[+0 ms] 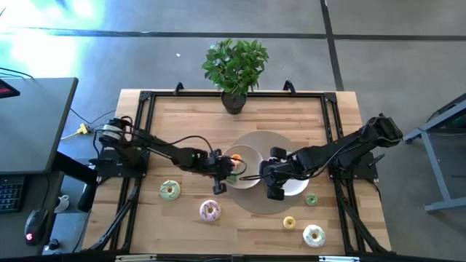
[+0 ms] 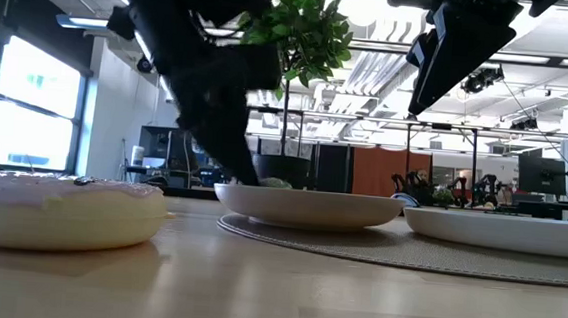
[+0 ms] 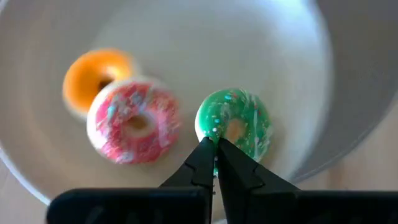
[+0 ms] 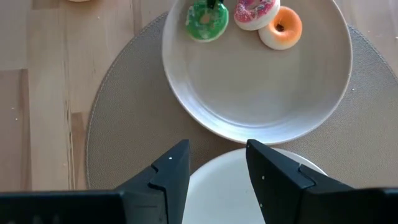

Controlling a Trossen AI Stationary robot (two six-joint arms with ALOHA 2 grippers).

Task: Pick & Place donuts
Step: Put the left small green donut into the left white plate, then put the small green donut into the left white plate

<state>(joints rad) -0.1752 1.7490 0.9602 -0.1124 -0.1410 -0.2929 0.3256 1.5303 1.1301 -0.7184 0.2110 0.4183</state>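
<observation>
A white plate (image 1: 250,153) on a round grey mat holds an orange donut (image 3: 94,76), a pink donut (image 3: 134,121) and a green donut (image 3: 236,124); all three lie flat on the plate's floor. My left gripper (image 3: 215,144) reaches into the plate from the table's left and is shut at the green donut's rim. My right gripper (image 4: 217,163) is open and hovers over a second white plate (image 4: 249,186), touching nothing. On the bare wood lie several more donuts: a green-white donut (image 1: 170,191), a pink one (image 1: 210,211), a small green one (image 1: 312,199), a small yellow one (image 1: 289,223) and a white one (image 1: 314,235). My left gripper has the green donut by its outer rim (image 3: 211,127), at the side nearest the fingers. The two fingertips (image 3: 202,152) close together on that edge, coming slanting down from the table's left. The donut lies flat on the plate floor.
A potted plant (image 1: 234,69) stands at the table's far edge. The grey mat (image 1: 266,138) lies under both plates. A black frame runs along the table's sides. In the low view a pink-iced donut (image 2: 60,209) lies close in front, and free wood shows toward the near edge.
</observation>
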